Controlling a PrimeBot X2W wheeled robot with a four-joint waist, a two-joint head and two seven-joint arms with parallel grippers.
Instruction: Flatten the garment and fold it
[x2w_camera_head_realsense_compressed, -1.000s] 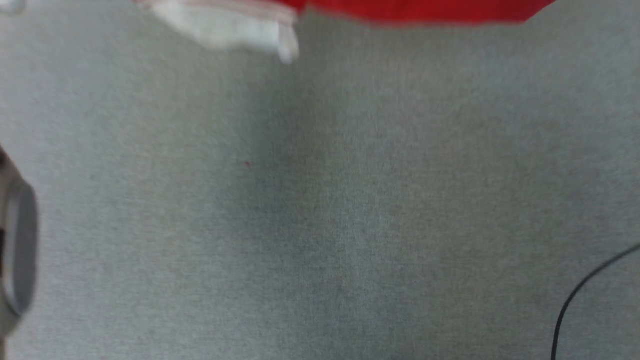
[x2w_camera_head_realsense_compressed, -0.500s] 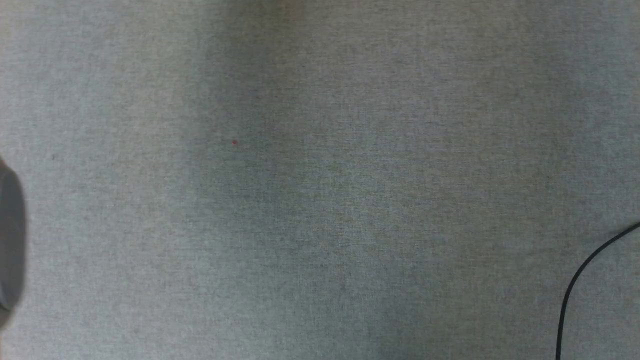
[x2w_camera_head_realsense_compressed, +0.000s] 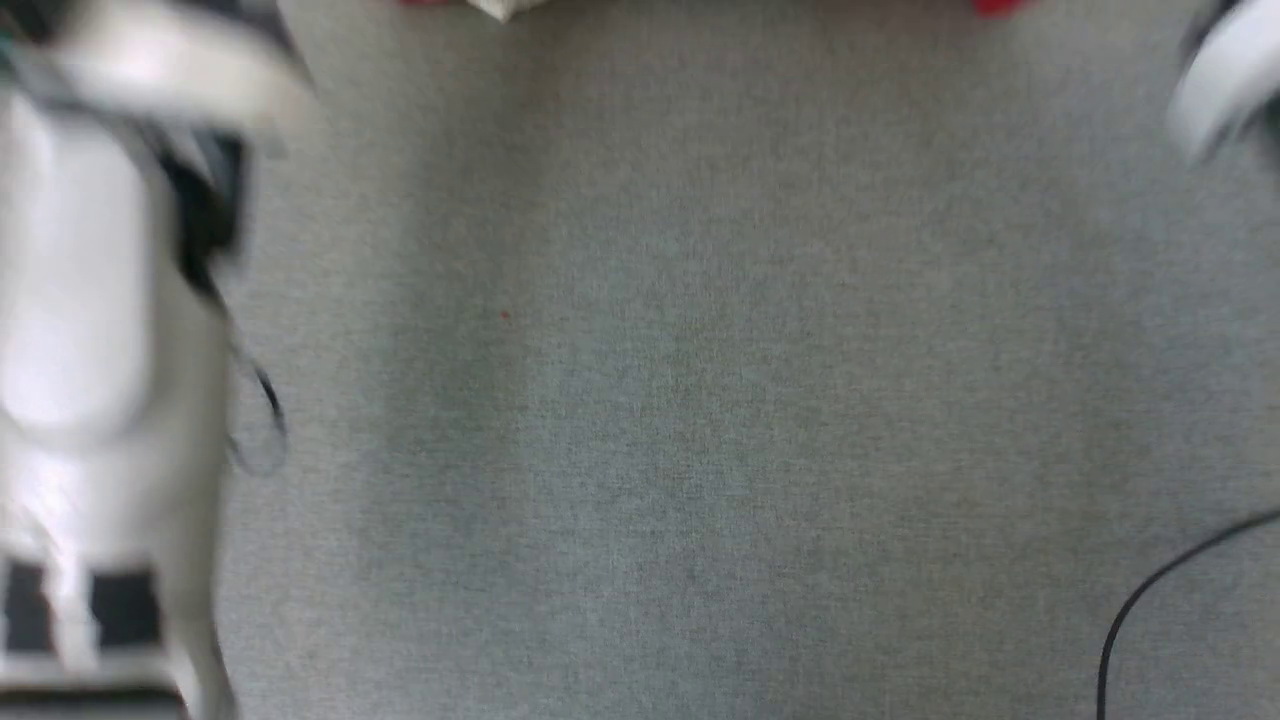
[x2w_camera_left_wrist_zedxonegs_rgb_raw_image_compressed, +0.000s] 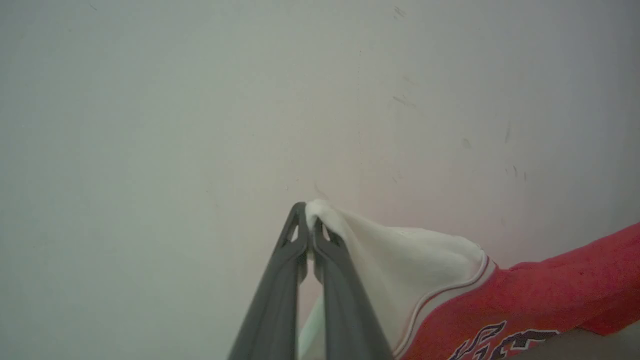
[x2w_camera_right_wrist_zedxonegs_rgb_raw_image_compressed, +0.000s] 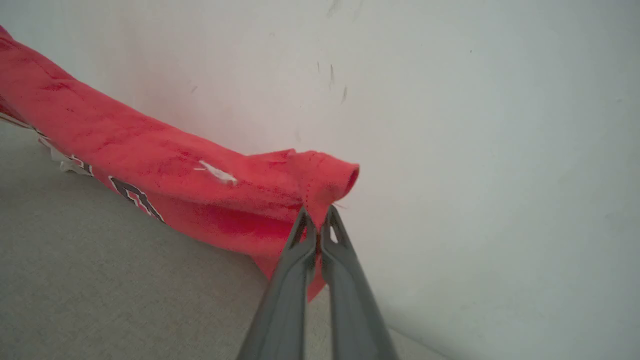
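Observation:
The garment (x2w_camera_left_wrist_zedxonegs_rgb_raw_image_compressed: 500, 305) is a red jersey with a white part and black-and-white lettering, held up in front of a pale wall. My left gripper (x2w_camera_left_wrist_zedxonegs_rgb_raw_image_compressed: 308, 212) is shut on the tip of the white part. My right gripper (x2w_camera_right_wrist_zedxonegs_rgb_raw_image_compressed: 317, 216) is shut on a bunched red edge of the garment (x2w_camera_right_wrist_zedxonegs_rgb_raw_image_compressed: 175, 165), whose lower part hangs toward the grey surface. In the head view only slivers of the garment (x2w_camera_head_realsense_compressed: 500, 6) show at the top edge, with my pale left forearm (x2w_camera_head_realsense_compressed: 90, 330) blurred at the left.
A grey fabric surface (x2w_camera_head_realsense_compressed: 700, 400) spreads across the head view. A black cable (x2w_camera_head_realsense_compressed: 1150, 590) curves in at its lower right corner. Part of my pale right arm (x2w_camera_head_realsense_compressed: 1225, 85) shows at the upper right. A pale, scuffed wall (x2w_camera_left_wrist_zedxonegs_rgb_raw_image_compressed: 200, 100) stands behind the garment.
The head view has shifted only slightly. My left forearm now stands large and blurred at the left, my right arm has entered at the upper right, and garment slivers show again at the top edge.

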